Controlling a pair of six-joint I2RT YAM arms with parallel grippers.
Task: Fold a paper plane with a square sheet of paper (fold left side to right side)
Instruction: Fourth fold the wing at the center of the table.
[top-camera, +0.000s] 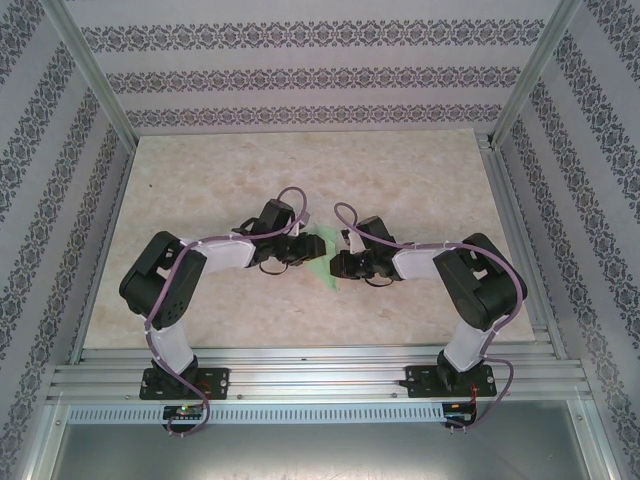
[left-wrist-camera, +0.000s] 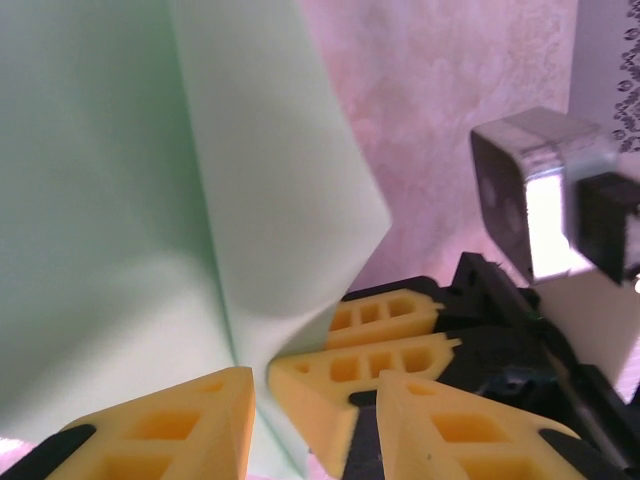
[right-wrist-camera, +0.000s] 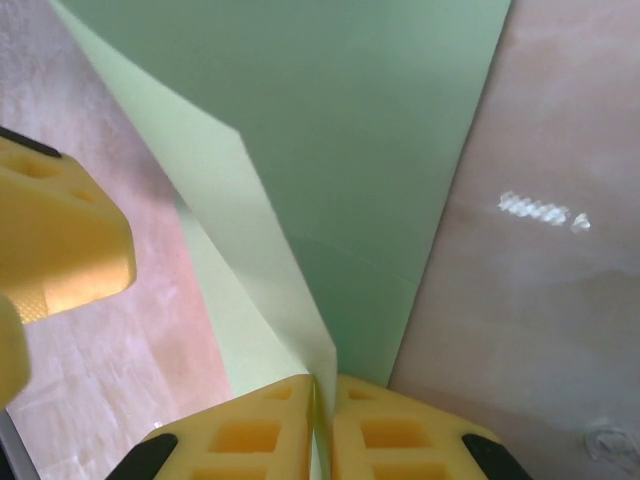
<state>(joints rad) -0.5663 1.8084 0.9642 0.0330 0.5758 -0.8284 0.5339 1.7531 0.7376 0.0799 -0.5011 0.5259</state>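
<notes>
Right tool (right-wrist-camera: 322, 420) clamped on paper (right-wrist-camera: 330, 130) fold, the rest fanning out ahead of it. Left tool (left-wrist-camera: 315, 430) half-open, straddling the paper edge, close beside it. You risk a collision, or a tear if either pulls.

The table (top-camera: 200, 170) has a pale top with a marble pattern, beige and a little pink. Walls (top-camera: 300, 75) stand around it on three sides, covered with wallpaper in stripes of dark flower ornament on white. Two metal posts (top-camera: 95, 75) rise at the far corners. Along the near edge lie silver rails (top-camera: 320, 375), then a slotted strip (top-camera: 320, 412) and a grey metal sheet (top-camera: 320, 450). A small bright reflection (right-wrist-camera: 540, 210) lies on the table top.
</notes>
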